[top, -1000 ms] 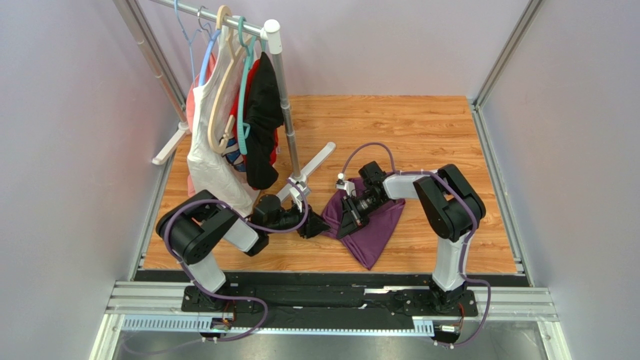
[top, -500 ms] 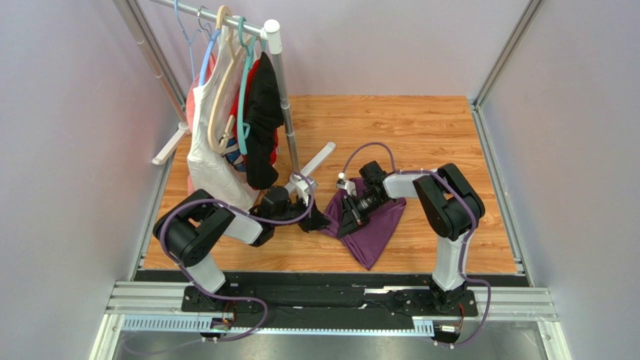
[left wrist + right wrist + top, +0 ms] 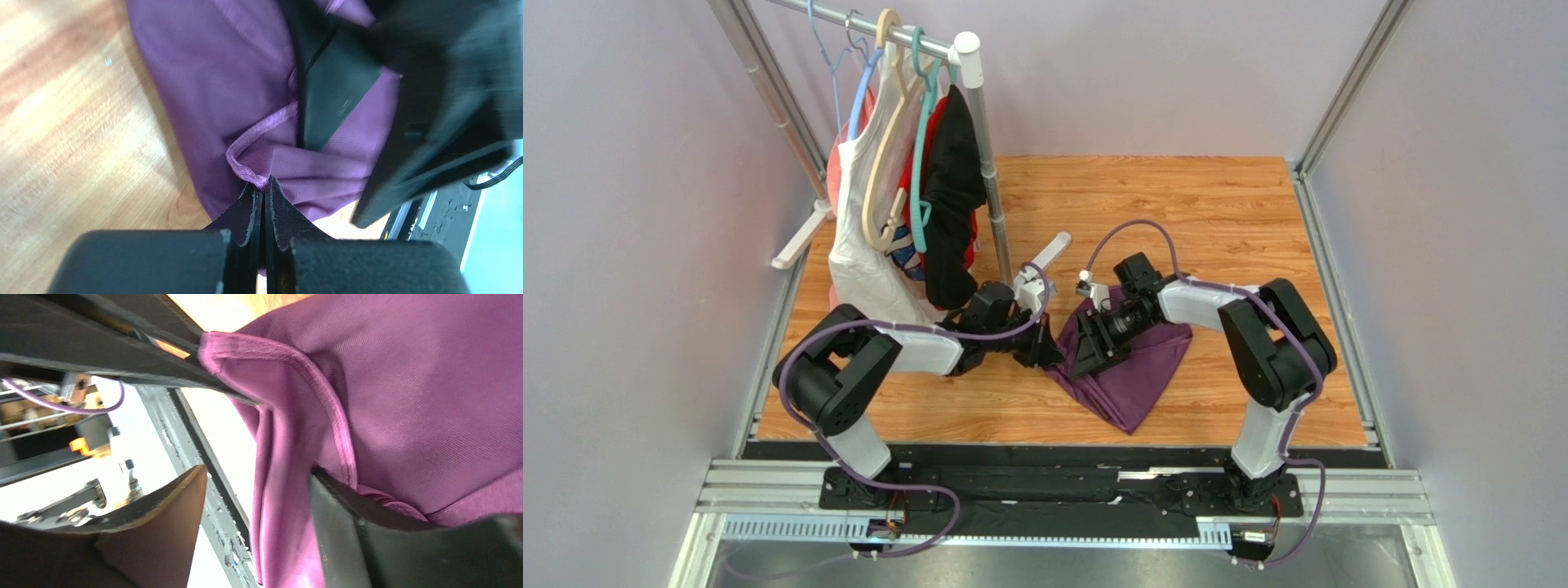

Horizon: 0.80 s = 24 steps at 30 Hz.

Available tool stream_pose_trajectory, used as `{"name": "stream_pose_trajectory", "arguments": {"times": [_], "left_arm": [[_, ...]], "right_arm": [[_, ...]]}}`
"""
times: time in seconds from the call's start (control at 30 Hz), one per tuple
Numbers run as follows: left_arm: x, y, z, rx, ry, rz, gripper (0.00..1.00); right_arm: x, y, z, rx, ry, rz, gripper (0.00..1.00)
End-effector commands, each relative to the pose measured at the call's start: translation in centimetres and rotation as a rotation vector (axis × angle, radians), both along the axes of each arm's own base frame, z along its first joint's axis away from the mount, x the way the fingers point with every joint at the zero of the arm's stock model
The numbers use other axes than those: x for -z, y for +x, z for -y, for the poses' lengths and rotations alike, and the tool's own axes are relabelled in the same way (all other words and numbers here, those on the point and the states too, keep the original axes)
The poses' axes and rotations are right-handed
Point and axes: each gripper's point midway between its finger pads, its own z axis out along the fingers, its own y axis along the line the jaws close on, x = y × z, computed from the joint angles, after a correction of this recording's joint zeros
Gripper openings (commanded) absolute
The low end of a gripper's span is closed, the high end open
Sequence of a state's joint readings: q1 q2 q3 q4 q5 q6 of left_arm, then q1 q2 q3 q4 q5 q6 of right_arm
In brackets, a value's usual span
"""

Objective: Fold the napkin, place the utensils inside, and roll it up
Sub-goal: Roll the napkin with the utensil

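The purple napkin lies crumpled on the wooden table between the two arms. My left gripper is at the cloth's left edge. In the left wrist view its jaws are shut on the napkin's hem. My right gripper hovers just right of it over the cloth. Its jaws stand wide apart in the right wrist view. A fold of napkin hangs between them, resting against one finger. The utensils are out of view.
A clothes rack with white, red and black garments stands at the back left. Its white foot reaches close behind the left gripper. A metal rail runs along the near edge. Grey walls close both sides.
My left gripper stayed at the napkin's edge and shut on the hem. My right gripper opened and let go of the cloth, and its forearm shifted slightly.
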<state>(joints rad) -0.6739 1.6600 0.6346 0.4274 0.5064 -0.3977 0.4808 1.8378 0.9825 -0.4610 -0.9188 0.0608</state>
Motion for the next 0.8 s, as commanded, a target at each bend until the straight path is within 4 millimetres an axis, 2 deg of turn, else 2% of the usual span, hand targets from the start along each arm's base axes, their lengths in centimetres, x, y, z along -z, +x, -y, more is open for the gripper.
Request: {"name": "stream_pose_trajectory", "arguments": {"times": [0.0,0.03,0.13,0.17,0.23,0.27,0.3,0.33,0.37,0.4,0.43,0.57,0.77], "left_arm": [[0.7,-0.2,-0.1,0.009,0.038,-0.051,0.00],[0.7,-0.2,0.0,0.009,0.037,-0.056,0.00],[0.8,-0.2,0.1,0.012,0.033,-0.086,0.00],[0.6,-0.2,0.1,0.013,0.029,-0.095,0.00],[0.8,0.1,0.0,0.007,0.037,-0.118,0.00],[0.7,0.2,0.1,0.009,0.037,-0.122,0.00],[0.9,0.2,0.0,0.009,0.048,-0.133,0.00],[1.1,0.2,-0.2,0.006,0.053,-0.141,0.00],[1.0,0.3,-0.1,0.010,0.053,-0.145,0.00],[1.1,0.2,-0.1,0.012,0.055,-0.153,0.00],[1.2,0.3,-0.2,0.014,0.055,-0.158,0.00],[1.3,0.2,-0.2,0.023,0.056,-0.169,0.00],[1.2,0.2,-0.2,0.025,0.060,-0.174,0.00]], "right_arm": [[-1.1,1.1,1.1,0.058,-0.074,0.101,0.70],[-1.8,1.2,1.2,0.069,-0.072,0.131,0.71],[-2.2,1.5,1.9,0.122,-0.106,0.186,0.74],[-3.1,2.1,2.2,0.151,-0.120,0.254,0.75],[-2.8,1.9,2.7,0.174,-0.162,0.319,0.75],[-3.4,2.3,3.0,0.203,-0.207,0.416,0.76],[-2.9,2.1,3.1,0.213,-0.229,0.454,0.76],[-3.0,1.3,2.5,0.200,-0.234,0.488,0.76],[-2.8,1.8,2.9,0.236,-0.288,0.549,0.75],[-3.5,2.0,2.6,0.255,-0.279,0.607,0.75],[-2.7,1.3,2.8,0.255,-0.303,0.622,0.75],[-2.7,1.1,1.9,0.289,-0.383,0.785,0.75],[-2.3,0.4,-0.2,0.231,-0.444,0.910,0.76]]}}
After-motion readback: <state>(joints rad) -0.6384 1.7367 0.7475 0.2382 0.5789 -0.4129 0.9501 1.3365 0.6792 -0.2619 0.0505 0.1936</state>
